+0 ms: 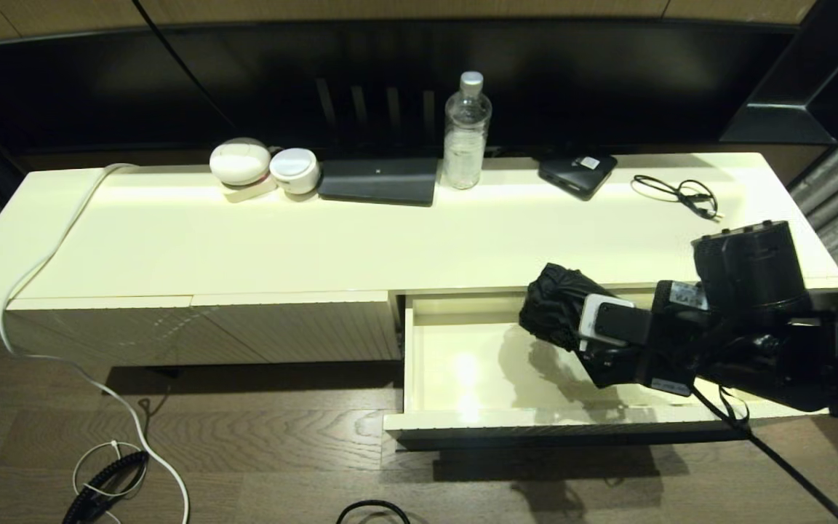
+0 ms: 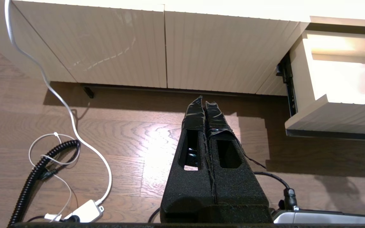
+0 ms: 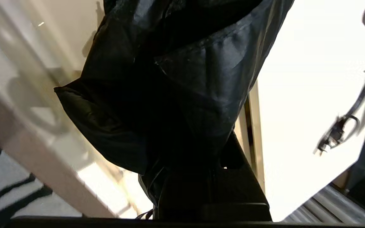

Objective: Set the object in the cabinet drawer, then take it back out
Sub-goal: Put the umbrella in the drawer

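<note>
Head view | glossy crumpled black umbrella (image 1: 556, 306) | above open drawer (image 1: 463, 418)

Long cream cabinet (image 1: 259, 240) is set against a dark far wall (image 1: 404, 80). Ribbed cream panels (image 1: 244, 331) are seen at its left front. Brown wood-plank floor (image 1: 259, 451) is laid below. Bright glare is cast on the cabinet top.
</note>
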Available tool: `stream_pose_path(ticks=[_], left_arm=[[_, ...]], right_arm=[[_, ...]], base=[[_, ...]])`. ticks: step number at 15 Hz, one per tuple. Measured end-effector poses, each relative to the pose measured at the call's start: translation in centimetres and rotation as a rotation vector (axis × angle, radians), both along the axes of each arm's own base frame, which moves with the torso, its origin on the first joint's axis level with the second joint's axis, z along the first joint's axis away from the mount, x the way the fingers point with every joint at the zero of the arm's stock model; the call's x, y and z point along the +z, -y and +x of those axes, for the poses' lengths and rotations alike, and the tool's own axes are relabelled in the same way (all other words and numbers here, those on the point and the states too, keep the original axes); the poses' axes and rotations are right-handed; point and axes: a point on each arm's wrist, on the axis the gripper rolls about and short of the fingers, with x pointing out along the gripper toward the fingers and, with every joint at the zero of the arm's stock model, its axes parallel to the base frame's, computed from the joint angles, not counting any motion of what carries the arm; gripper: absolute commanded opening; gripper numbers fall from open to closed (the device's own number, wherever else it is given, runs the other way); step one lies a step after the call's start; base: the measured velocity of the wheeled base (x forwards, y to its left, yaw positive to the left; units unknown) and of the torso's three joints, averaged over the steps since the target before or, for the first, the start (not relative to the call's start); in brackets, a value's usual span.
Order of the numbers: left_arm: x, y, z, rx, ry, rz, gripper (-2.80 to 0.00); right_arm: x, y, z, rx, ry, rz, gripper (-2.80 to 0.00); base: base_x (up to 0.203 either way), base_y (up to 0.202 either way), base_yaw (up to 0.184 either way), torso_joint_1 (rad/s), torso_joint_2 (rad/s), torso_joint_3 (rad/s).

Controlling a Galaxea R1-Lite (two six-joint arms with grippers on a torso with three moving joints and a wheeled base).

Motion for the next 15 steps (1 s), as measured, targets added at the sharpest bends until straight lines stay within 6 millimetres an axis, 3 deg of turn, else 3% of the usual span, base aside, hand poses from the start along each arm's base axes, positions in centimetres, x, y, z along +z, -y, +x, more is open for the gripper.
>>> stream_pose_path(ticks=[6,11,12,15], left_arm=[[0.0,0.0,0.0,0.000,0.000,0.000,-2.80],[0.0,0.0,0.0,0.000,0.000,0.000,-2.80],[0.0,0.0,0.0,0.000,0.000,0.000,-2.80],[0.0,0.0,0.0,0.000,0.000,0.001,-2.80]], right_arm=[[-4.8,-0.8,4.2,-0.019,-0.006,0.008,-2.80],[-6.5,-1.8,6.8,-0.016,-0.013,0.002,-2.80],[-6.8,-1.8,7.0,-0.011,-0.021,0.000,0.00],[-7.6,-1.8,7.1,0.002,-0.043,-0.010,0.00]], base=[[0.000,0.000,0.000,0.000,0.00,0.000],[0.000,0.000,0.000,0.000,0.00,0.000],[0.000,0.000,0.000,0.000,0.00,0.000],[0.000,0.000,0.000,0.000,0.00,0.000]])
